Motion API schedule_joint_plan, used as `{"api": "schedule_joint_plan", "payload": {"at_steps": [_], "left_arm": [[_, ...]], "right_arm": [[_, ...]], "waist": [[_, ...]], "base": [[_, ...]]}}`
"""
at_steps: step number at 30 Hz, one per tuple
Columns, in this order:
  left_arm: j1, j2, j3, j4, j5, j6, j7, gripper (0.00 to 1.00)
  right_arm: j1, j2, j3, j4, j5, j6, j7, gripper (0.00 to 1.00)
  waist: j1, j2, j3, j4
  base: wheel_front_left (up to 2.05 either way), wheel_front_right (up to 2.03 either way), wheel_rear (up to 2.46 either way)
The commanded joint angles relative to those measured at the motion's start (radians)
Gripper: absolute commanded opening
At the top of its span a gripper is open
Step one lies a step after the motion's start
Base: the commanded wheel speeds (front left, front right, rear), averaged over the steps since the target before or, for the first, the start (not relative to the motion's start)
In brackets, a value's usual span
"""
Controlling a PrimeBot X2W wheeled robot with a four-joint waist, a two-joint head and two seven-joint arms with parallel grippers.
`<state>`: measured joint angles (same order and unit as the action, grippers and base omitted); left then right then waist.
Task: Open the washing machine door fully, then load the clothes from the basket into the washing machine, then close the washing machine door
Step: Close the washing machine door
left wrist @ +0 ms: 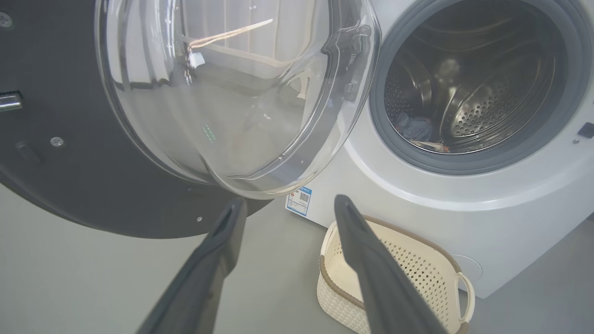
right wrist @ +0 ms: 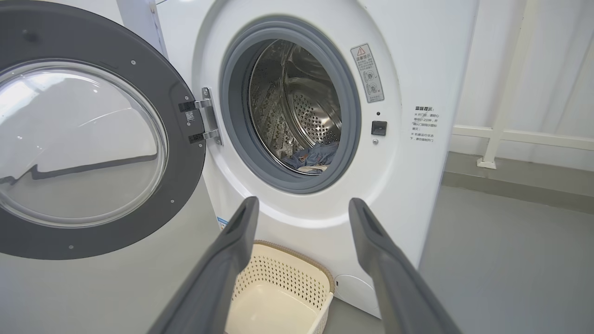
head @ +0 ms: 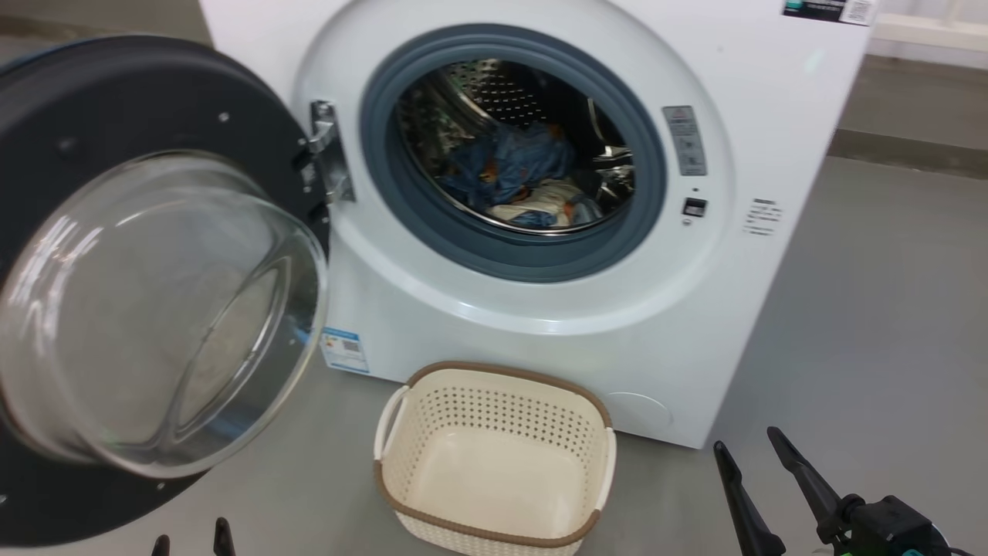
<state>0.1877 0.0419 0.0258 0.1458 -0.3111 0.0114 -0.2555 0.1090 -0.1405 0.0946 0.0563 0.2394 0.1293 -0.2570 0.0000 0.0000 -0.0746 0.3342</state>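
The white washing machine (head: 695,324) has its door (head: 139,309) swung wide to the left, glass bowl facing me. The clothes (head: 513,174), blue and cream cloth, lie inside the steel drum; a bit of the clothes (right wrist: 311,160) shows in the right wrist view. The cream basket (head: 494,432) stands on the floor in front of the washer with nothing in it. My right gripper (head: 749,446) is open at the lower right, beside the basket. My left gripper (head: 191,539) is open at the bottom edge, below the door (left wrist: 139,139).
Grey floor (head: 872,332) stretches to the right of the washer. A white wall with a white frame (right wrist: 506,93) stands behind it on the right. The open door takes up the left side of the floor space.
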Motion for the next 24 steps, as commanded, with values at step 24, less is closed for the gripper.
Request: {"api": "schedule_joint_plan", "payload": {"at_steps": [24], "left_arm": [[-0.007,0.008,0.05,-0.062,-0.02,0.021,-0.006,1.0]], "right_arm": [[-0.059,-0.026,0.061,-0.014,0.0,0.001,-0.005,1.0]], "waist": [[0.0,0.0,0.031,0.147]], "base": [[0.0,0.0,0.0]]}}
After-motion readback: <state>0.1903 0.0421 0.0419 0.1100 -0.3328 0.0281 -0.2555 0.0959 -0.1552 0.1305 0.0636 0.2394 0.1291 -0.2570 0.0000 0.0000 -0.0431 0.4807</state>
